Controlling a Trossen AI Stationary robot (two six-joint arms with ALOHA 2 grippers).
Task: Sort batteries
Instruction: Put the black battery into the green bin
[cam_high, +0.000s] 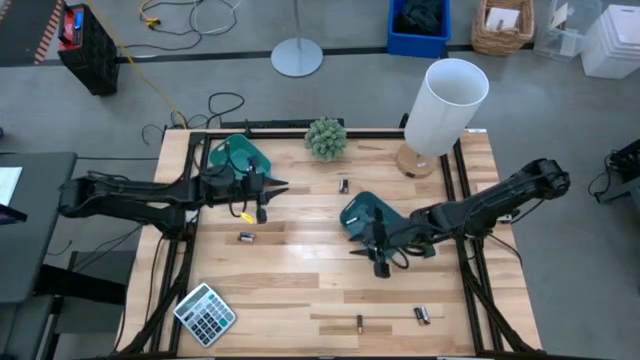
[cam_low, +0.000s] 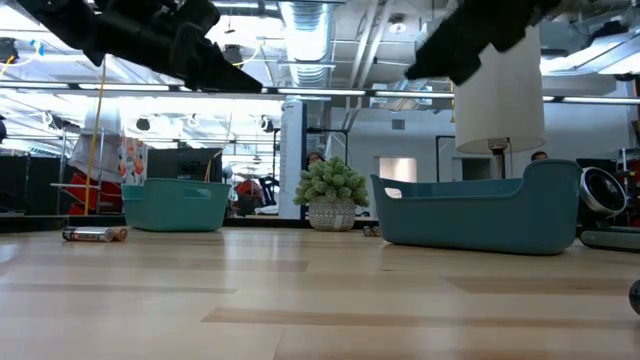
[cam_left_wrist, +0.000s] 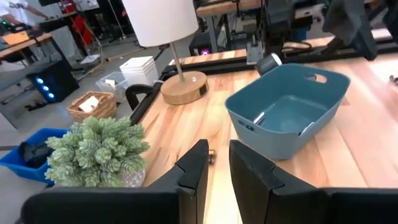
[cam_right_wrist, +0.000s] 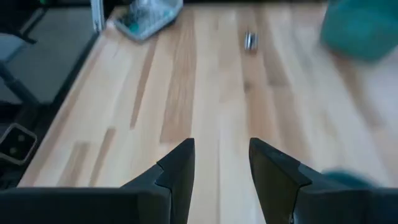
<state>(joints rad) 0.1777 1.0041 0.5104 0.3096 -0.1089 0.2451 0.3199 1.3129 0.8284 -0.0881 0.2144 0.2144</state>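
Both grippers hover empty, jaws parted, left gripper narrowly, right gripper wider; batteries lie scattered on the bench.

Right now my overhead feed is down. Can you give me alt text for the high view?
Both arms reach over a wooden table, the left gripper beside one teal tray, the right gripper beside another teal tray. Loose batteries lie scattered on the wood, with a calculator, a small plant and a lamp near the edges.
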